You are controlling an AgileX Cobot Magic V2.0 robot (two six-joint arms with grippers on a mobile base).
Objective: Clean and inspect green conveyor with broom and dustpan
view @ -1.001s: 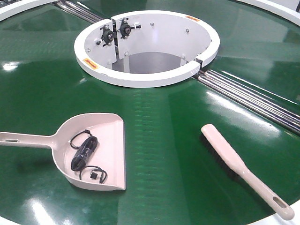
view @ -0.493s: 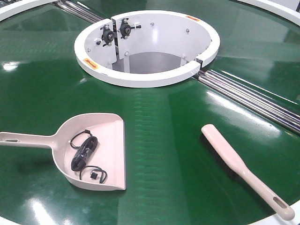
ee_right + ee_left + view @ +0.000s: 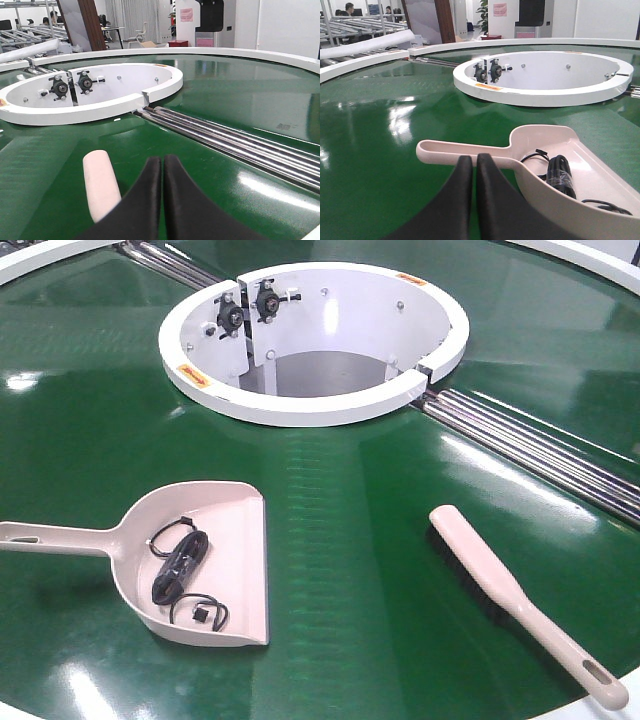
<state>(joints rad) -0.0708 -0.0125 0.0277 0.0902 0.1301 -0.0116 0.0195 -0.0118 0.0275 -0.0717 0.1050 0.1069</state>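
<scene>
— Where the near edge of the green conveyor [image 3: 340,540] is viewed from the front, what is noted?

— Two tools are seen lying flat on the belt, well apart. The dustpan [image 3: 205,565] is placed left, handle pointing left, with black cable bundles [image 3: 180,575] held inside. The broom [image 3: 525,605] is laid right, bristles down, slotted handle end nearest the belt's white edge.

— And the grippers?

— The left gripper [image 3: 474,162] is seen with fingers pressed together, nothing held, just short of the dustpan [image 3: 555,170] handle. The right gripper [image 3: 162,165] is likewise closed and empty, just right of the broom [image 3: 100,185] tip.

— Farther back?

— Silver rollers [image 3: 540,450] are recorded right of centre; beyond them the white inner ring [image 3: 315,340] with two black bearings [image 3: 245,308] mounted inside.
</scene>
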